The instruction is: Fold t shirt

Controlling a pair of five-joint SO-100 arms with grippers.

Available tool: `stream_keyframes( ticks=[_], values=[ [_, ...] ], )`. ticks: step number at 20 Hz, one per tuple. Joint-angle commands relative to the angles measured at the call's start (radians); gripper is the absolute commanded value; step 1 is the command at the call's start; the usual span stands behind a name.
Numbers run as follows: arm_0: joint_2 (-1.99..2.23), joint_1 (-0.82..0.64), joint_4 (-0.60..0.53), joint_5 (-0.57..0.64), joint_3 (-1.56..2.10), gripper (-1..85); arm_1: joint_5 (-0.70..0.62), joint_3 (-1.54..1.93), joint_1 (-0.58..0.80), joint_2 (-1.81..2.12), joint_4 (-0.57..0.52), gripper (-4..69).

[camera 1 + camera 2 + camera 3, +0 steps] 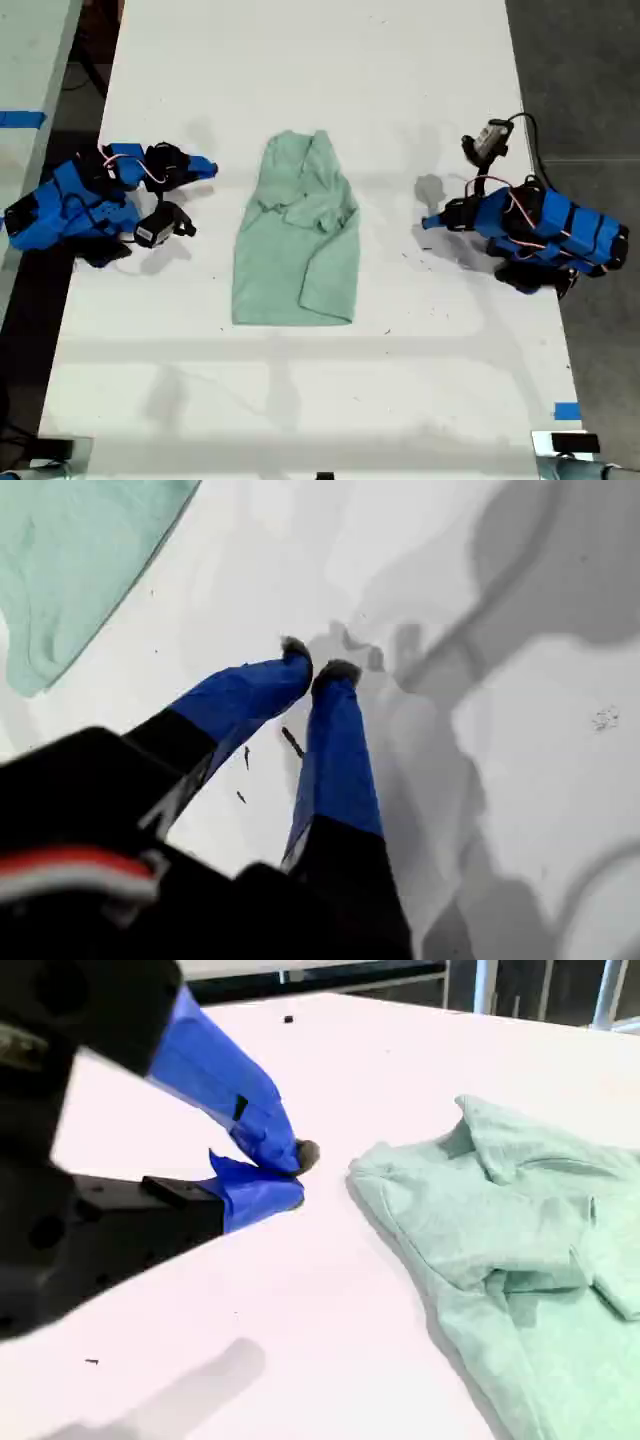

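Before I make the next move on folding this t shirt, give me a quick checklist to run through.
1. The t shirt lies fully on the table, away from its edges: ok.
2. T shirt lying flat: not ok, its upper half in the exterior view is creased and bunched.
3. My first gripper is empty and off the cloth: ok.
4. My second gripper is empty, beside the t shirt and apart from it: ok.
5. Jaws open for a grasp: not ok, both are shut.
6. How the layers lie underneath: cannot tell.
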Motion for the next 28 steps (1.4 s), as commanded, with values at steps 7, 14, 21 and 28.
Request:
stream_keyframes(
  ticks=[7, 14, 21, 28],
  values=[
    [-0.416, 0.288, 0.291, -0.109, -0.681, -0.3, 0.341, 0.057, -0.060, 0.008, -0.005, 1.9],
    [-1.020, 0.588, 0.229, -0.202, -1.002, 2.3, 0.342, 0.057, -0.060, 0.008, -0.003, 1.9],
    [-1.523, 0.712, 0.193, -0.284, -1.157, 14.3, 0.342, 0.057, -0.061, 0.008, -0.003, 1.9],
    [-1.687, 0.798, 0.097, -0.419, -1.106, 14.8, 0.342, 0.057, -0.061, 0.008, -0.003, 1.9]
  ],
)
